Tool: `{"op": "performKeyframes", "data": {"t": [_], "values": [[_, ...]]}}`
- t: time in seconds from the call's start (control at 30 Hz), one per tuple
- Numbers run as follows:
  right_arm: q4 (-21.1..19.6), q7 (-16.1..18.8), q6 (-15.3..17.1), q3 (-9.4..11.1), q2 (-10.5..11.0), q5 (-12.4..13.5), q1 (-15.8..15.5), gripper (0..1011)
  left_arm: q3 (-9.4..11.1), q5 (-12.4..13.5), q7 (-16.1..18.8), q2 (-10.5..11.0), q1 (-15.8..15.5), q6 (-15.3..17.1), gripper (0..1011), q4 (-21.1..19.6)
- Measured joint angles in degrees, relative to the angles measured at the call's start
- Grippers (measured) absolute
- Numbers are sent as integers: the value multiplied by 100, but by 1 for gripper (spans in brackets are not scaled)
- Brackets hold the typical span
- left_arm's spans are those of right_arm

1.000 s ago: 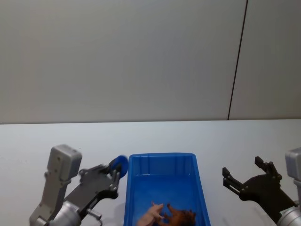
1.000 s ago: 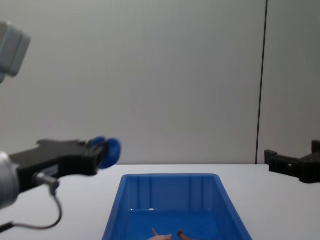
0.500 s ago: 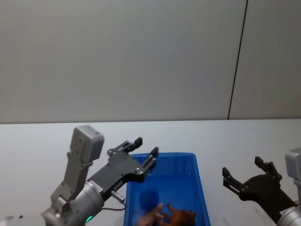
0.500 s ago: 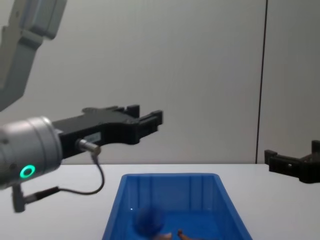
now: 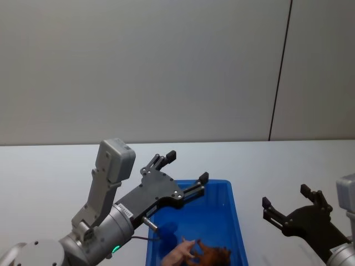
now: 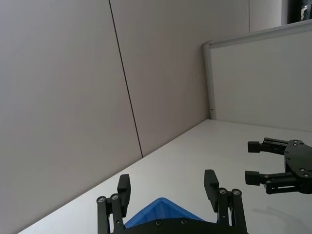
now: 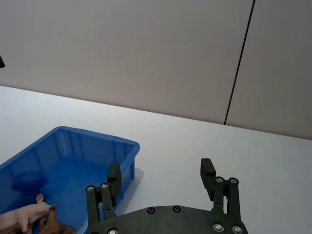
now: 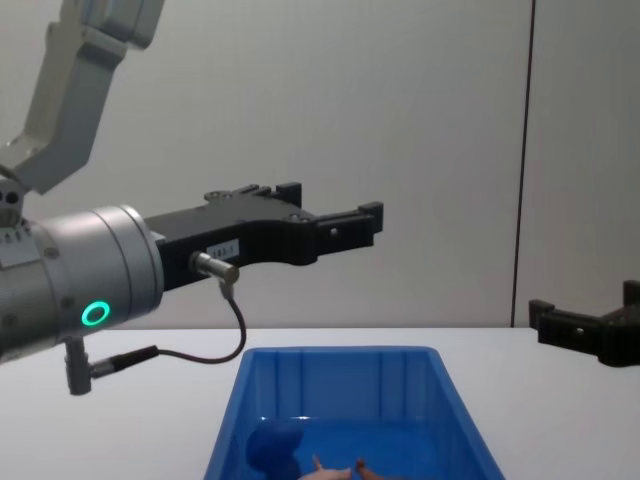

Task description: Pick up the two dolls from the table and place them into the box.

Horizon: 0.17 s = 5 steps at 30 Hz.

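Nearest, both dolls lie inside the box [image 5: 236, 219], at its near end: the pale pink pig [image 5: 178, 253] touching the brown lion [image 5: 213, 256]. A dark blue rounded object [image 8: 272, 447] sits on the box floor beside them; cannot identify it. No doll shows on the white counter [image 5: 50, 172].

Judgement: placement looks complete; step in hand is withdrawal of the left arm. To do it well, lift clear of the box rim before swinging outward, and avoid dragging the cable across the blue wall.

Left gripper [image 5: 184, 168] hovers above the box's far left corner, jaws spread wide, released, holding and touching nothing. Right gripper [image 5: 288, 205] is parked low over the counter, right of the box and well apart from it, jaws likewise wide, empty.
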Motion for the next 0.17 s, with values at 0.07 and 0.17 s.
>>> {"op": "performKeyframes", "data": {"t": [0.07,0.17], "values": [[0,0,0,0,0,0,0,1001,4,5,-26,-16,-21,2,992,8],[0,0,0,0,0,0,0,1001,9,15,-52,-32,-41,4,1002,19]]}}
